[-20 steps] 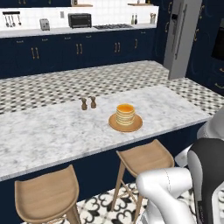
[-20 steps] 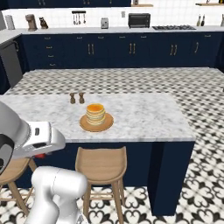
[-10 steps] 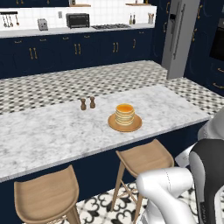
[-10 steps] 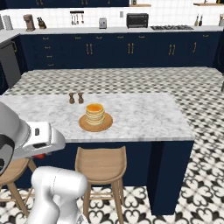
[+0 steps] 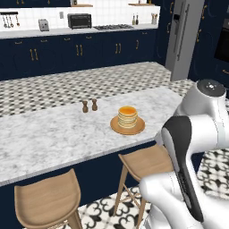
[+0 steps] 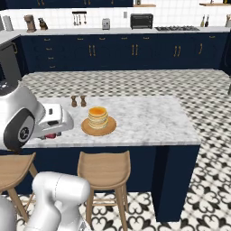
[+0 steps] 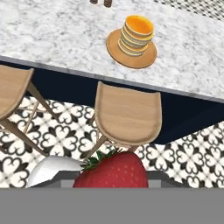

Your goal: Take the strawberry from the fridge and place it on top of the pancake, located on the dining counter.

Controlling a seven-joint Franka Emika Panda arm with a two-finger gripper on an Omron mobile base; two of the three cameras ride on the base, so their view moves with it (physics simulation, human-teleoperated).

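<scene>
The gripper [image 6: 50, 134] is clamped on the strawberry [image 7: 113, 171] (fetching looks done), above a stool [image 7: 127, 114]. Beyond, the pancake [image 7: 137, 34] waits bare on the dining counter [image 7: 52, 39]; placing remains.

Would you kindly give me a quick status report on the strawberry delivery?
Gripper shut on the strawberry. Pancake stack waiting on its plate on the dining counter, top bare. Stool below the counter edge; nothing over the pancake.
</scene>
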